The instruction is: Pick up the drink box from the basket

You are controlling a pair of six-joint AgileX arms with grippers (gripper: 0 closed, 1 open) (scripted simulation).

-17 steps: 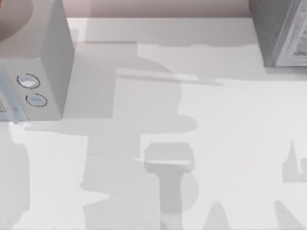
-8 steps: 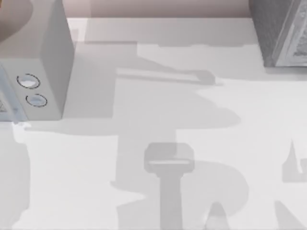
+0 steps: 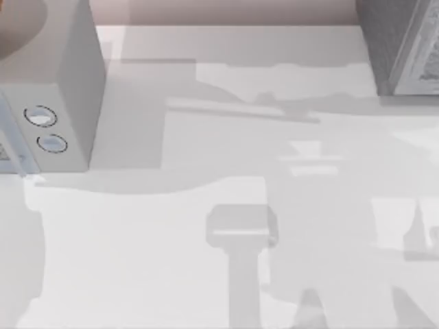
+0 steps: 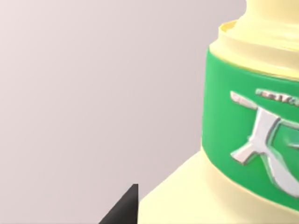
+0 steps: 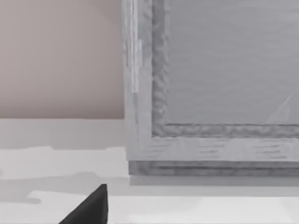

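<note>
Close before left wrist, drink box (image 4: 233, 140) upright.

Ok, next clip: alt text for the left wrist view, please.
A pale-yellow drink box with a green label band bearing white characters sits very close to the camera, against a plain pinkish-grey background. A dark fingertip of the left end effector pokes in beside it.

left gripper fingertip (image 4: 125, 207) dark, pointed | right gripper fingertip (image 5: 91, 207) dark, pointed
</note>
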